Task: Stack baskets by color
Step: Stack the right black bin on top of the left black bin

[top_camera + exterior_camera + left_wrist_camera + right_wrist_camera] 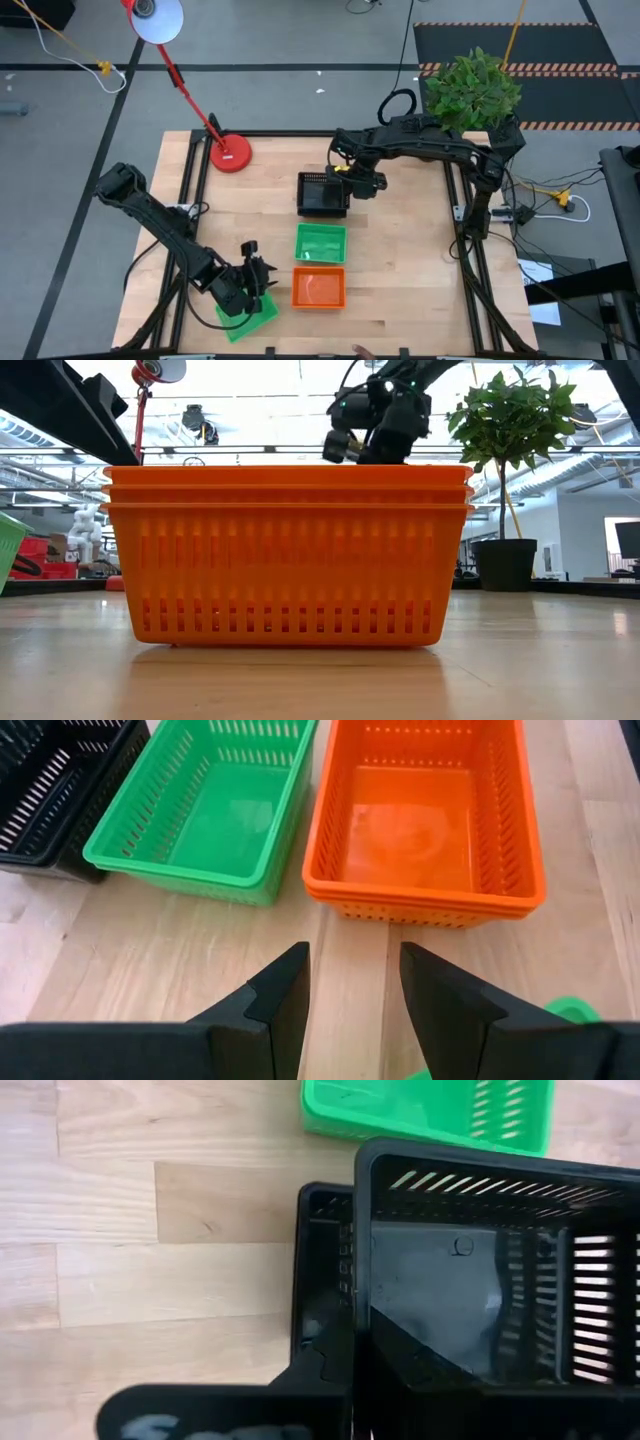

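Note:
My right gripper (352,183) is shut on a black basket (480,1280) at the table's far middle. It holds the basket over another black basket (322,1250) that stands on the wood. In front of those stand a green stack (320,243) and an orange stack (318,288), both on their bottoms. My left gripper (352,990) is open at the near left, pointing at the wood just short of the orange stack (425,815), with nothing between its fingers. A single green basket (248,318) lies tilted beneath that arm. My right gripper has the black basket by one side wall, at its rim (362,1295). One finger (325,1370) lies against the outside of that wall; the other lies against the inside. The fingers come slanting down from above. The basket sits offset over the lower black one; whether they touch, I cannot tell.
A red lamp base (231,154) stands at the far left corner, its arm reaching off the table. A potted plant (472,88) is beyond the far right corner. Bare wood lies right of the three stacks.

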Available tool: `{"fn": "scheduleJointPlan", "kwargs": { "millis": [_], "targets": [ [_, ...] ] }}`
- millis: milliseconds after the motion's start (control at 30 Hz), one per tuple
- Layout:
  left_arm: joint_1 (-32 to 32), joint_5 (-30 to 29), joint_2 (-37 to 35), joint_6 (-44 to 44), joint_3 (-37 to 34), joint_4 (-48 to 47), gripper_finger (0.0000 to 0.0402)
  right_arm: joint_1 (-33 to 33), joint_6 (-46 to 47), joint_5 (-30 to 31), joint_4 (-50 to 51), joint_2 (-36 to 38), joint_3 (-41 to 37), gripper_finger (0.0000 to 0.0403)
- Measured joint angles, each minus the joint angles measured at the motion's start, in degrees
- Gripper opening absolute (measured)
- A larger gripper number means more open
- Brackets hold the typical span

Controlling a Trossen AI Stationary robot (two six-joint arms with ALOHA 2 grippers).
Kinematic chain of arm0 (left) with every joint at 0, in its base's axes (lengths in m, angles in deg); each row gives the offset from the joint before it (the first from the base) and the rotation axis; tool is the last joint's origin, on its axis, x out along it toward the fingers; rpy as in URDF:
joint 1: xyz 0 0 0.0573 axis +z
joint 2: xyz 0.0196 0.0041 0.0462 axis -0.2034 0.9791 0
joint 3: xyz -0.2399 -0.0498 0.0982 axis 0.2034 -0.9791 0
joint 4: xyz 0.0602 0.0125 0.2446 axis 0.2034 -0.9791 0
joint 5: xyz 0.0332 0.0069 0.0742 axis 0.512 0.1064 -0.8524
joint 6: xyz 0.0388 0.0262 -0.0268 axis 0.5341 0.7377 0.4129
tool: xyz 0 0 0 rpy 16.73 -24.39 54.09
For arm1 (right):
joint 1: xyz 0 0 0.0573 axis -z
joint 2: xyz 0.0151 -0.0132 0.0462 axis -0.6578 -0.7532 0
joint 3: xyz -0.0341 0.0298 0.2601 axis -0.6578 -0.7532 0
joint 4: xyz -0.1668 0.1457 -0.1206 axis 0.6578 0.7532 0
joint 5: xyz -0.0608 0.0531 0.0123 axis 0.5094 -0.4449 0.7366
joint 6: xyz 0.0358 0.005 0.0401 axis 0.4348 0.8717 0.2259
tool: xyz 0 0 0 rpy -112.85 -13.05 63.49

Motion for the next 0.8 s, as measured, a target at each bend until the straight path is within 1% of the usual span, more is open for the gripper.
{"fn": "scheduleJointPlan", "kwargs": {
  "millis": [433, 600, 700, 800],
  "targets": [
    [0.1, 0.0, 0.0, 0.8, 0.0, 0.0, 0.0159, 0.5, -1.0, -0.1, -0.7, -5.3, 0.0, 0.0001],
    [0.1, 0.0, 0.0, 0.8, 0.0, 0.0, 0.0159, 0.5, -1.0, -0.1, -1.0, -5.9, -0.1, 0.0020],
    [0.1, 0.0, 0.0, 0.8, 0.0, -0.1, 0.0159, 0.4, 1.6, -0.1, -3.9, -5.8, -1.5, 0.0029],
    [0.1, 0.0, 0.0, 0.8, 0.0, -0.1, 0.0159, 0.4, 6.1, 0.0, -5.0, -5.9, -2.0, 0.0036]
  ]
}}
